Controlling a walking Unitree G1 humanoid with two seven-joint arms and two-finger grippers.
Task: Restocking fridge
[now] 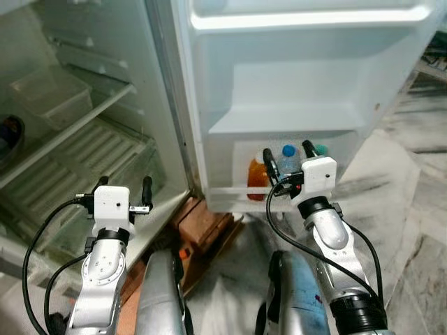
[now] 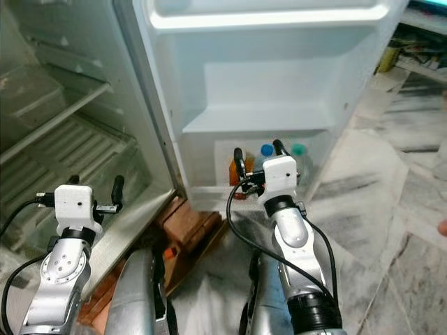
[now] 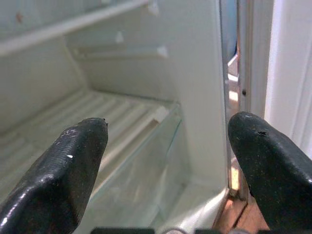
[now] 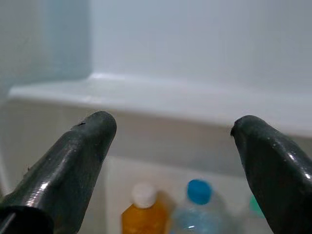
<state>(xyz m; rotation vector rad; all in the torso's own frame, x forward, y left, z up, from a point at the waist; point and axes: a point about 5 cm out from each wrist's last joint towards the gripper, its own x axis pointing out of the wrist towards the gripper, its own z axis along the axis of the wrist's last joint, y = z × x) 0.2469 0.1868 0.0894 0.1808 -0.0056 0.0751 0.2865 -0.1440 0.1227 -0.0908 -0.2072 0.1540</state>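
Jaws spread on both grippers, holding nothing. The right gripper [image 1: 287, 151] hovers before the door bin's bottles [image 1: 288, 162]; the left gripper [image 1: 123, 185] faces the fridge's glass shelf edge [image 3: 141, 146].

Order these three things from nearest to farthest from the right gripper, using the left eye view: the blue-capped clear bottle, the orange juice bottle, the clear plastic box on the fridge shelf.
From the right gripper:
1. Blue-capped clear bottle, in the door's bottom bin, right between the open jaws.
2. Orange juice bottle, same bin, just to the robot's left.
3. Clear plastic box, far to the left on a shelf inside the fridge.
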